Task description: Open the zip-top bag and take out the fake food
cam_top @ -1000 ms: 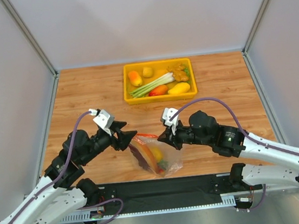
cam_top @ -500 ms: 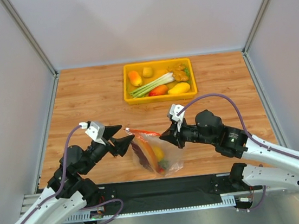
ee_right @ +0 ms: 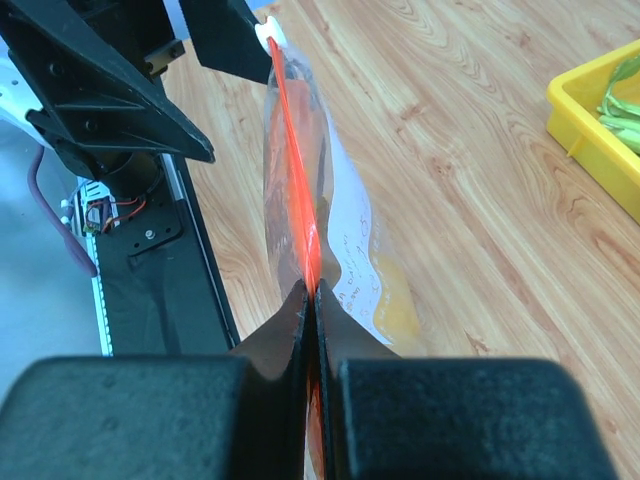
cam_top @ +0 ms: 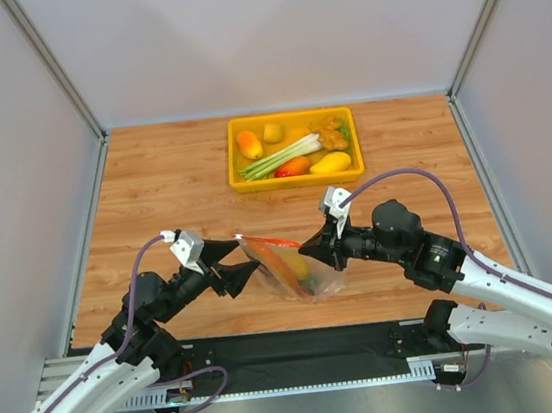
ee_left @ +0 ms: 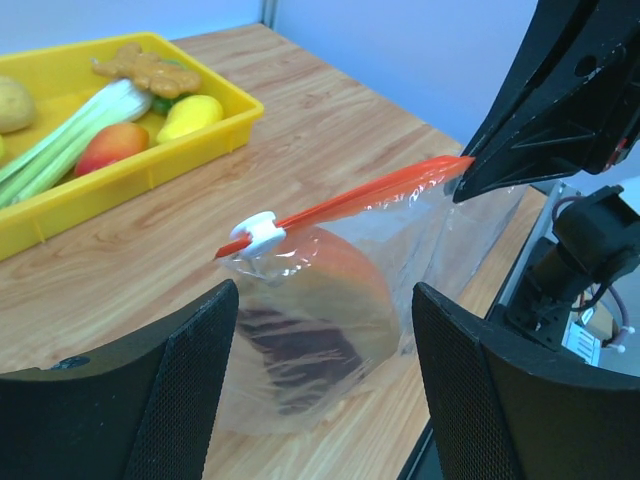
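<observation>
- top external view: the left gripper [cam_top: 246, 257] sits left of centre over the wooden table [cam_top: 152, 181]. its jaws are spread wide and hold nothing, and its tips are just beside the left end of the zip-top bag [cam_top: 288, 265].
- in the left wrist view its two black fingers [ee_left: 170, 390] frame the bag without touching it. the small white slider tab [ee_left: 258, 231] sits just ahead of them, at the left end of the red-orange zip strip [ee_left: 350, 198].
- the strip runs as one taut line, rising toward the right, and the crinkly clear bag hangs below it. i cannot tell whether the bag's lower edge rests on the table.
- fake food [cam_top: 300, 276] shows through the plastic. there is a dark maroon meat slice [ee_left: 295, 342] with a tan-orange rind, and in the right wrist view a small yellow fruit [ee_right: 392, 300] lies low in the bag.
- the right gripper [cam_top: 308, 248] is at the bag's right end. its jaws are pinched tight on the zip strip, which passes straight in between the fingertips in the right wrist view.
- behind both grippers, well apart from the bag, stands a yellow tray [cam_top: 290, 115]. from left to right it holds an orange piece [cam_top: 249, 144], a potato [cam_top: 273, 132], a green-and-white leek [cam_top: 280, 156], a red-orange fruit [cam_top: 293, 166], a tan knobbly piece [cam_top: 327, 132] and a yellow mango-like piece [cam_top: 331, 163].
</observation>
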`<state>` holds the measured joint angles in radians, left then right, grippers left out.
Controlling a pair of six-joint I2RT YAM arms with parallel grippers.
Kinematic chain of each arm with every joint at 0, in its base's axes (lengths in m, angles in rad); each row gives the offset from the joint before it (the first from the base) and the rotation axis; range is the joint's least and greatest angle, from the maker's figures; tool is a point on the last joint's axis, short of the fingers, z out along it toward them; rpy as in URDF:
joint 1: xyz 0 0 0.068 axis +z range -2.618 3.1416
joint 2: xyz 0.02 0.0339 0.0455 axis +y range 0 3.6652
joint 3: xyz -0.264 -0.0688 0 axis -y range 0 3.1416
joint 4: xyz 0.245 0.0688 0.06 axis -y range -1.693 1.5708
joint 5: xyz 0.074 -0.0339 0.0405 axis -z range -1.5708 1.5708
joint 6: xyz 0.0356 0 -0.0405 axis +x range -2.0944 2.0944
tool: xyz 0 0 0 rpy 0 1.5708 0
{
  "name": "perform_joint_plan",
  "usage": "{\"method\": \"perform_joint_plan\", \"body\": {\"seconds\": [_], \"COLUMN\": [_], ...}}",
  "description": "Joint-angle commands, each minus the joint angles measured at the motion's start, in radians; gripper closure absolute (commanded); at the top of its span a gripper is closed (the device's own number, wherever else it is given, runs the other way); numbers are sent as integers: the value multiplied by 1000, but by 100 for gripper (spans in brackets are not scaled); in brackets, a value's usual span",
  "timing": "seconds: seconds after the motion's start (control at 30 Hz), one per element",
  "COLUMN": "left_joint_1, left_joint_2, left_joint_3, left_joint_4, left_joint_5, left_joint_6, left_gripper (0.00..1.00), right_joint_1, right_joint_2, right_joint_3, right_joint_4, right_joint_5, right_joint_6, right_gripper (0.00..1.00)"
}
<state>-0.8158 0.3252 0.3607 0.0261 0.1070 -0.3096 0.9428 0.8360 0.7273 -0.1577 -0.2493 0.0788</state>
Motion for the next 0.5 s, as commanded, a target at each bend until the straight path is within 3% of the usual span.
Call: {"method": "perform_joint_plan", "body": {"seconds": [0.0, 0.47], "left_joint_1": [10, 161], "left_joint_2": [63, 138], "left_joint_3": [3, -77], "left_joint_4": [123, 277], "left_joint_5": [88, 299], "left_joint_6": [-22, -95], "left_gripper": [22, 23], "right_joint_1": [-12, -61], "right_joint_2": [-21, -54], "right_joint_3": [-3, -17], "right_joint_4": [76, 92], "right_joint_5": [-47, -188], "right_joint_6": [18, 33], "right_gripper": [100, 100]}}
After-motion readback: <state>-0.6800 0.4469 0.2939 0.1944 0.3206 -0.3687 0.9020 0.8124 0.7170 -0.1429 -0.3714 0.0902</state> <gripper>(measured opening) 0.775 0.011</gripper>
